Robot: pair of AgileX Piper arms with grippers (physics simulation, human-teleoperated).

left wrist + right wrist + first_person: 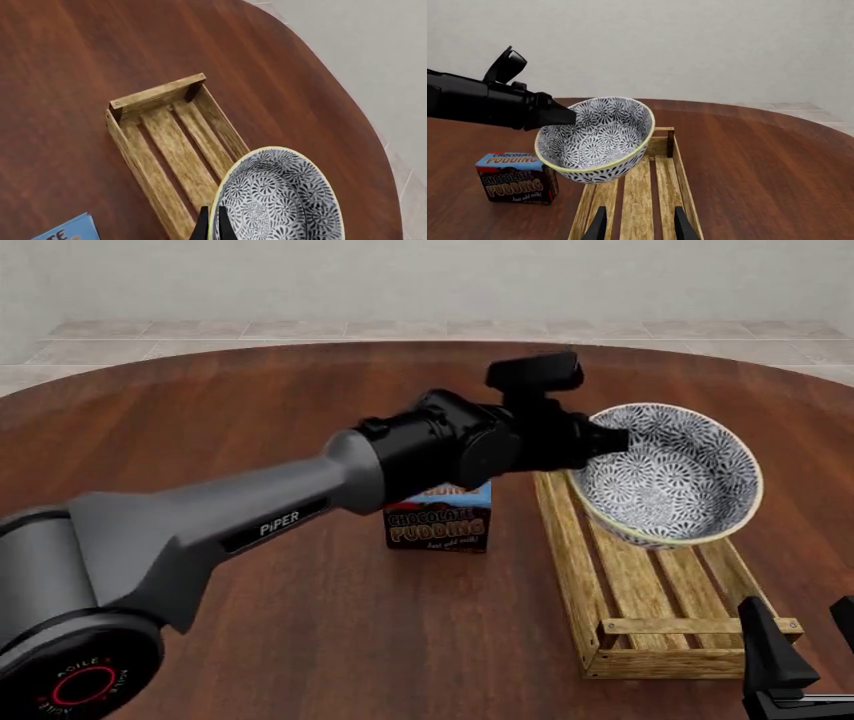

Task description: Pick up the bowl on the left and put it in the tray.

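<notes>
The blue-and-white patterned bowl (667, 478) with its cream rim hangs tilted above the far half of the wooden slatted tray (650, 612). My left gripper (213, 226) is shut on the bowl's (277, 197) left rim, one finger inside and one outside. In the right wrist view the bowl (598, 139) floats over the tray (642, 192), held by the black left gripper (560, 116). The right gripper (637, 223) is open at the tray's near end, touching nothing. It shows in the front view as the right gripper (801, 645) at the lower right corner.
A blue chocolate pudding box (438, 520) stands on the brown table (267, 620) just left of the tray, partly behind the left arm. The box (517, 177) also appears beside the tray in the right wrist view. The table's rounded far edge (347, 100) lies beyond the tray.
</notes>
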